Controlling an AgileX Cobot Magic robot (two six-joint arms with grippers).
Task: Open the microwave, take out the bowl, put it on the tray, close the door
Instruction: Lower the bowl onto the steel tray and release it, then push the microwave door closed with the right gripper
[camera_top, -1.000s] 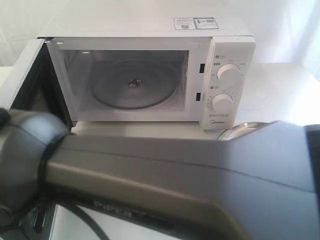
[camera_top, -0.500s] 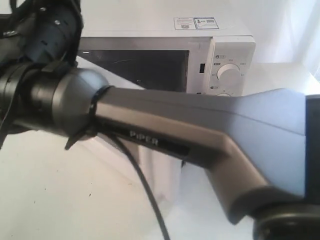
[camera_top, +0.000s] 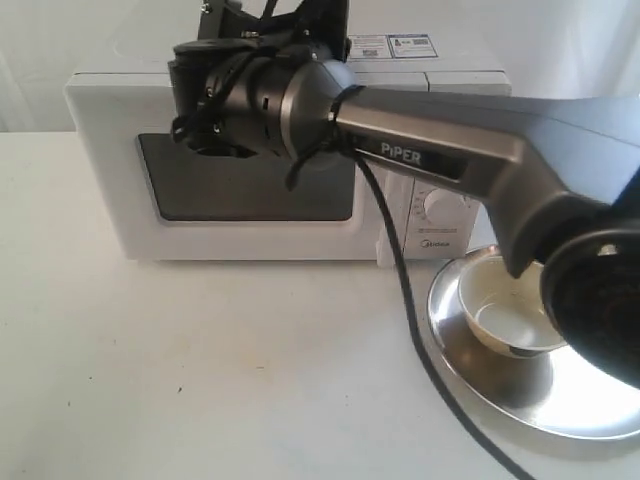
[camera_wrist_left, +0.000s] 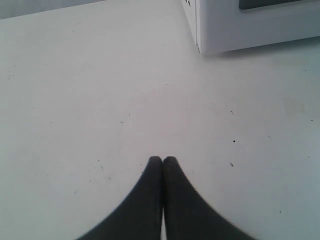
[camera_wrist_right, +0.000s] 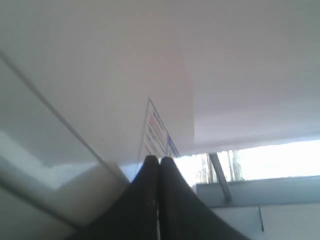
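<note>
**Door shut, bowl on tray**

My right pincer (camera_wrist_right: 159, 161), tips pressed together on nothing, is above the microwave (camera_top: 440, 230) top near its stickers (camera_wrist_right: 156, 131). The door (camera_top: 250, 238) is closed. The bowl (camera_top: 505, 315) sits on the tray (camera_top: 475, 375) beside the microwave. My left pincer (camera_wrist_left: 163, 161), likewise closed and empty, hovers over the table (camera_wrist_left: 75, 100).

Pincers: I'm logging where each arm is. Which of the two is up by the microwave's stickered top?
The right pincer: its view shows the stickers on top of the microwave close ahead. The left pincer hangs over the table instead.
</note>
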